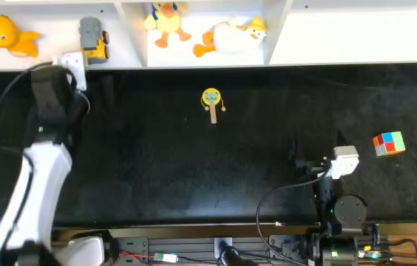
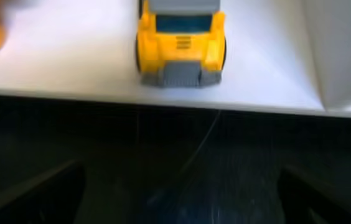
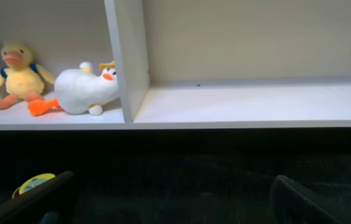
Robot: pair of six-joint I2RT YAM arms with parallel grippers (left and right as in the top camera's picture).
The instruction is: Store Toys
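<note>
A yellow and grey toy truck (image 1: 93,38) (image 2: 180,43) stands in the left compartment of the white shelf (image 1: 208,60), beside an orange duck (image 1: 10,35). My left gripper (image 1: 73,68) (image 2: 178,186) is open just in front of the truck, off it, fingers (image 2: 32,193) wide apart over the black mat. A yellow plush duck (image 1: 165,21) (image 3: 17,74) and a white plush goose (image 1: 229,37) (image 3: 82,91) sit in the middle compartment. A small yellow rattle (image 1: 212,102) (image 3: 33,183) lies on the mat. A colourful cube (image 1: 389,143) lies at the right. My right gripper (image 1: 341,161) (image 3: 175,199) is open near its base.
The shelf's right compartment (image 3: 256,99) holds nothing. White dividers (image 3: 126,62) separate the compartments. Cables (image 1: 282,199) run along the front edge by the right arm's base.
</note>
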